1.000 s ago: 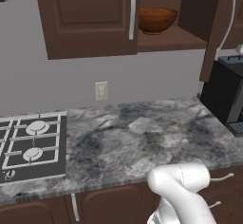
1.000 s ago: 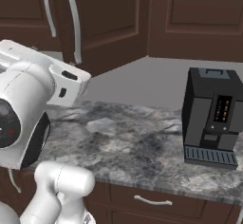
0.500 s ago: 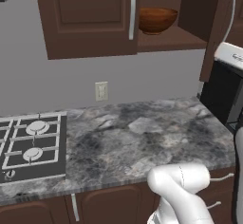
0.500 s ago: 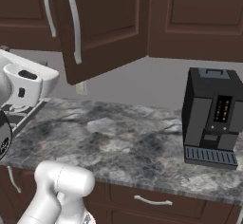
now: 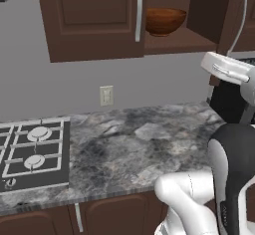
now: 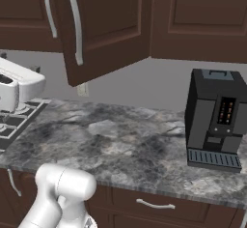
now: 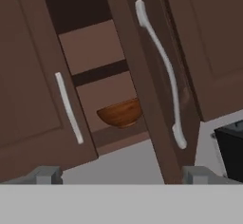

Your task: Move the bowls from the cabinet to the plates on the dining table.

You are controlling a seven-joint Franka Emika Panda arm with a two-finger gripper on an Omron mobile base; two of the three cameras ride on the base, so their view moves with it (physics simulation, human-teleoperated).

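The wall cabinet had its right door swung open and the left one shut, so the lower shelf was in plain view. On that shelf sat the reddish-brown wooden bowl, upright, toward the left part of the opening, right by the edge of the closed door. From the hand view the same bowl showed partly tucked behind the edge of the open door (the long silver bar handle ran down that door). The shelf above it looked bare as far as I could see.

The gripper was up in the air in front of the cabinet, well below and short of the bowl, pointing up at the opening. Its two fingertips stood about as wide apart as they go, with nothing between them, so it wasn't holding anything. In the left base view the white hand sat at the right side, below the shelf level.

Below all that was the grey marbled counter with the gas hob at its left end and a black coffee machine standing at its right, near the wall. There was a wall socket on the grey wall between cabinet and counter.
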